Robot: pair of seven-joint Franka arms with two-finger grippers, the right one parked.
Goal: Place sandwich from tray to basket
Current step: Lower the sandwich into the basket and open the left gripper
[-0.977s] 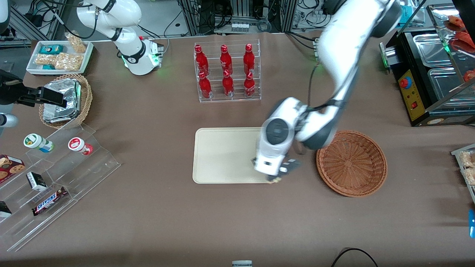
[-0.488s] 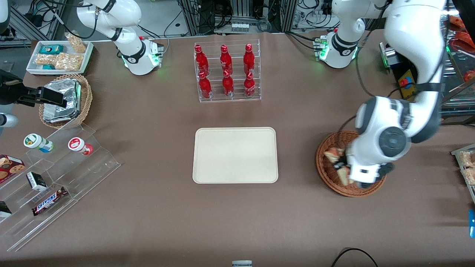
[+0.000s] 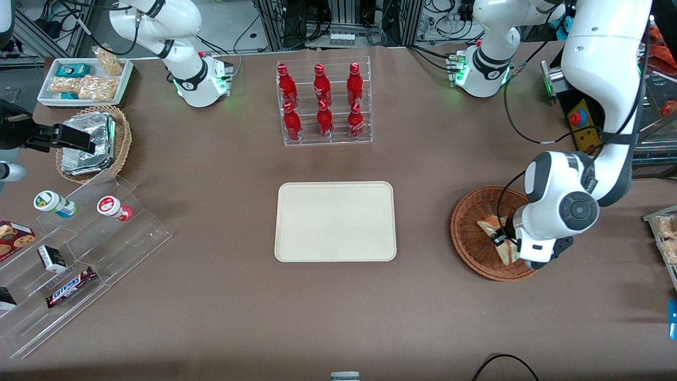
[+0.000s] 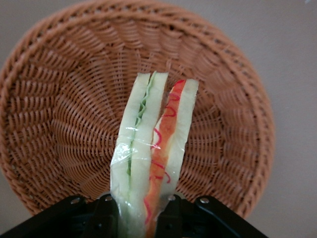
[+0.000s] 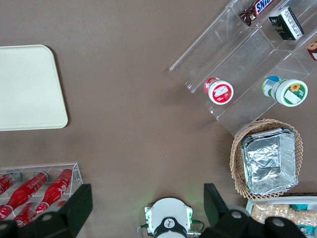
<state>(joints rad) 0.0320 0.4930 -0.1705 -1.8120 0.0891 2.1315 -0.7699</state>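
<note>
Grasping the sandwich, the gripper stands over the round basket in the front view. The sandwich lies within the basket's rim; whether it touches the woven floor cannot be told. The basket is beside the cream tray, toward the working arm's end of the worktop, and a narrow strip of worktop separates their edges. Farther from the front camera than the tray, a clear rack holds six red bottles. Toward the parked arm's end, a stepped stand carries tubs and cartons; a wide stretch of worktop runs between stand and tray.

In the left wrist view, the gripper clasps the film-wrapped sandwich between its fingers, one along each flank, with the basket's wall surrounding the filling.

In the parked arm's wrist view, an oval basket contains a foil packet. The tray's rounded corners show clearly.
</note>
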